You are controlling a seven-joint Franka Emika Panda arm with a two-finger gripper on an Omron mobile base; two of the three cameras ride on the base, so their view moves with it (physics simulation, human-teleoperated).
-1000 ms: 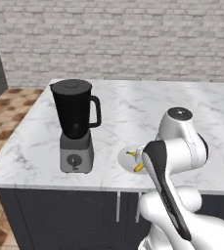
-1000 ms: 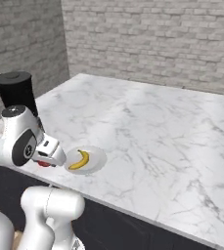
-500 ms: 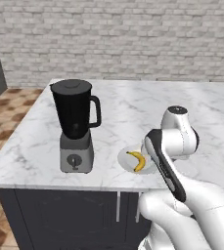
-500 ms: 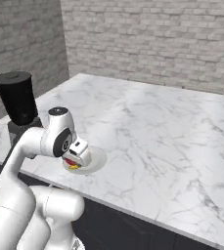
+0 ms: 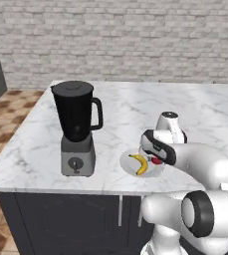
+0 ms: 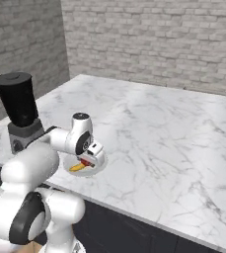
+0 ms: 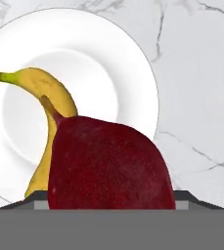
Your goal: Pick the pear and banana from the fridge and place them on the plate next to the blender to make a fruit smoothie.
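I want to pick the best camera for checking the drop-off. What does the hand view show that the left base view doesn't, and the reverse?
Hand view: the pear close up, dark red, large in the foreground over the plate, with its stem and speckled skin, and part of the banana.

Left base view: the blender standing left of the plate on the marble counter, the brick wall, and the arm reaching in.

Both: banana, pear, white plate, marble.

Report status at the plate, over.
Gripper over plate, pear between its fingers. Banana already on plate beside blender. Nothing in the way.
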